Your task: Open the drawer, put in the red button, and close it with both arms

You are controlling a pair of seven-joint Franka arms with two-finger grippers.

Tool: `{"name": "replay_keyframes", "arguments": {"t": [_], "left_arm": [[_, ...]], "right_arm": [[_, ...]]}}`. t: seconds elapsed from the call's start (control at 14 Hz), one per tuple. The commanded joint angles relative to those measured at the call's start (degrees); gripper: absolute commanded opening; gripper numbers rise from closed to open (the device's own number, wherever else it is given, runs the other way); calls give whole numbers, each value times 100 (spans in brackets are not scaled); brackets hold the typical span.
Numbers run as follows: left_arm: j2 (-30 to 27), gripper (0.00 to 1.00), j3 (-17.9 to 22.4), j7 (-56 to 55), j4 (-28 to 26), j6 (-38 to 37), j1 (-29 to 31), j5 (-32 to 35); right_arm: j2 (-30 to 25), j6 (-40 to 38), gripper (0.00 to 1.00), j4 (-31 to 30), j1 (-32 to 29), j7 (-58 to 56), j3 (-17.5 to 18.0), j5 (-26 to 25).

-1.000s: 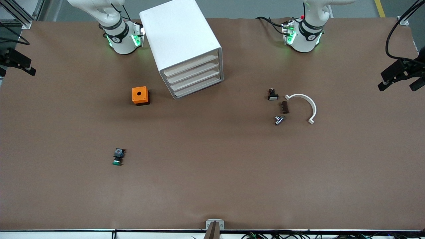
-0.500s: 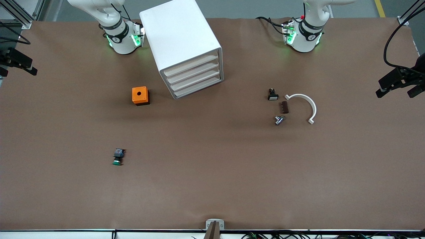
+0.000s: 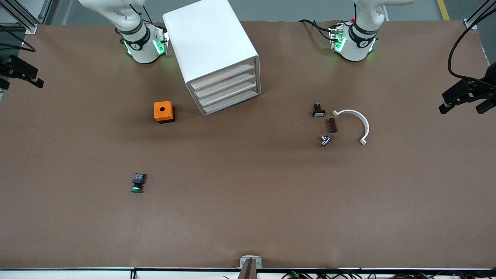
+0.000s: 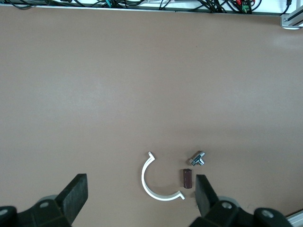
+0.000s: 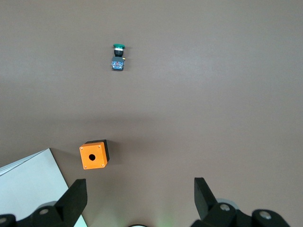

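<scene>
The white four-drawer cabinet (image 3: 211, 42) stands between the arm bases. Its second drawer from the top (image 3: 224, 82) is shut, like the three others. No red button shows in any view. My left gripper (image 3: 461, 108) hangs open and empty high at the left arm's end of the table; in the left wrist view (image 4: 139, 194) it is over a white arc. My right gripper (image 3: 19, 86) hangs open and empty high at the right arm's end; in the right wrist view (image 5: 139, 196) it is beside the cabinet's corner (image 5: 33, 189).
A green-capped switch (image 3: 136, 184) (image 5: 117, 56) lies nearer the front camera than an orange box (image 3: 164, 111) (image 5: 93, 154). Toward the left arm's end lie a white arc (image 3: 358, 122) (image 4: 154, 182), a brown block (image 3: 332, 125) (image 4: 188, 178), a metal fitting (image 3: 325, 140) (image 4: 198, 159) and a black white-capped switch (image 3: 318, 110).
My left gripper has shifted slightly in the front view during the first half second, then held still. The right gripper and the objects on the table have not moved.
</scene>
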Motion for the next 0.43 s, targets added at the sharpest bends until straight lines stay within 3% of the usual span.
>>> {"name": "replay_keyframes", "arguments": {"t": [0.0, 0.36], "left_arm": [[21, 100, 13, -214, 84, -55, -53, 150], [21, 100, 13, -206, 84, -55, -53, 150]], "right_arm": [[-60, -34, 100, -23, -91, -22, 45, 73], [-60, 63, 100, -14, -73, -31, 62, -14]]}}
